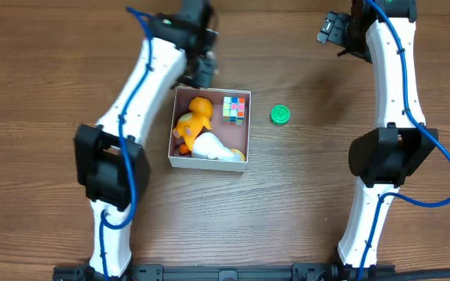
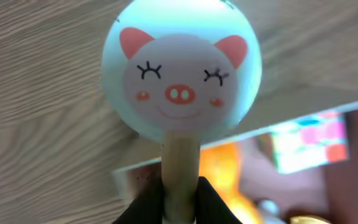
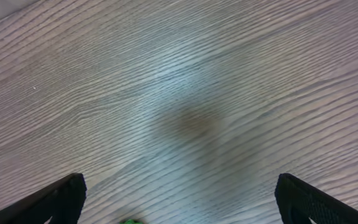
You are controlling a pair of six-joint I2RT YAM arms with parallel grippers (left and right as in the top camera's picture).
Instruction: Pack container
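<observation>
The left wrist view is filled by a round pale-blue rattle with a pig's face (image 2: pixel 180 68) on a wooden handle (image 2: pixel 180 165). My left gripper (image 2: pixel 180 202) is shut on that handle. Seen from overhead, the left gripper (image 1: pixel 201 72) hangs just beyond the far left corner of the container (image 1: pixel 208 163), and the rattle is hidden under it. The container, white-walled (image 2: pixel 303 106), holds an orange duck toy (image 1: pixel 194 119), a colourful cube (image 1: pixel 236 108) and a white toy (image 1: pixel 213 147). My right gripper (image 1: pixel 336 31) stands open at the far right above bare wood (image 3: pixel 179 205).
A small green round cap (image 1: pixel 280 115) lies on the table just right of the container; its edge shows at the bottom of the right wrist view (image 3: pixel 129 221). The wooden table (image 1: pixel 303 195) spreads around the box between the two arms.
</observation>
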